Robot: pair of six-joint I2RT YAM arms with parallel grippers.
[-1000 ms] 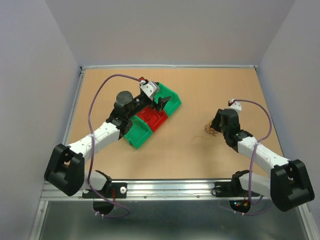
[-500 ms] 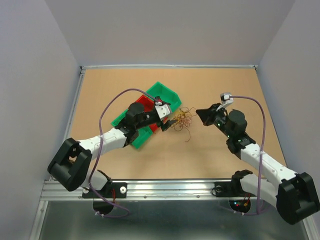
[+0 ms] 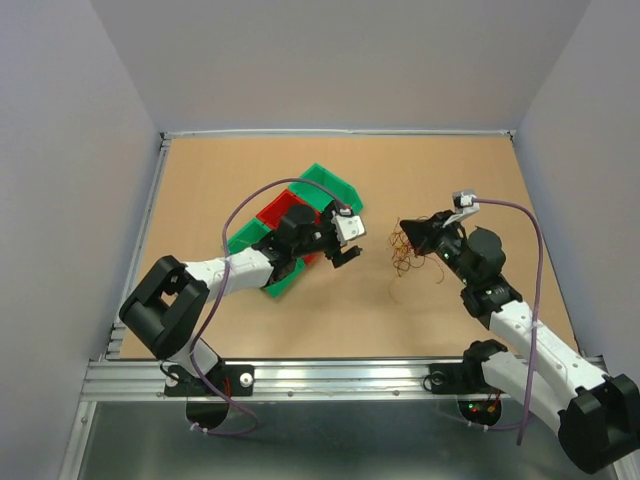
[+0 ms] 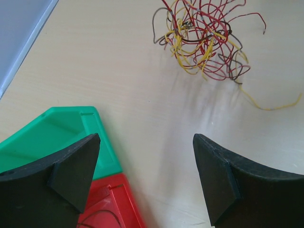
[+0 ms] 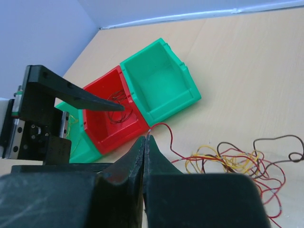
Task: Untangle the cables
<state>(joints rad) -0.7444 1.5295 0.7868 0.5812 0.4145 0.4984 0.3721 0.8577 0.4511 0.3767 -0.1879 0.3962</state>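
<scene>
1. The right gripper [image 5: 146, 138] has its jaws pressed fully together. In the right wrist view a red strand [image 5: 166, 126] starts at their tip and curves toward 4 o'clock into the cables [image 5: 232, 159]. The jaws appear to pinch that strand's end.
2. The left gripper [image 4: 146, 140] has its jaws wide apart. They hold nothing and touch nothing.
3. Governing relation: in the left wrist view the clump lies at 1 o'clock from the open jaws, with bare table [image 4: 142, 85] between. In the top view it lies at 3 o'clock from the left gripper and just below the right gripper's tip.
4. Axis: the clump is a loose ball with no clear long axis. One yellow strand [image 4: 266, 108] trails toward 4 o'clock.
5. Reach: the right arm is at the clump and the left arm is near. The next move probably requires the left jaws to advance toward 1 o'clock and close on an outer strand.
6. Surroundings: the green bin [image 4: 47, 135] and red bin [image 4: 118, 199] lie at 7 o'clock, beneath the left jaws.
</scene>
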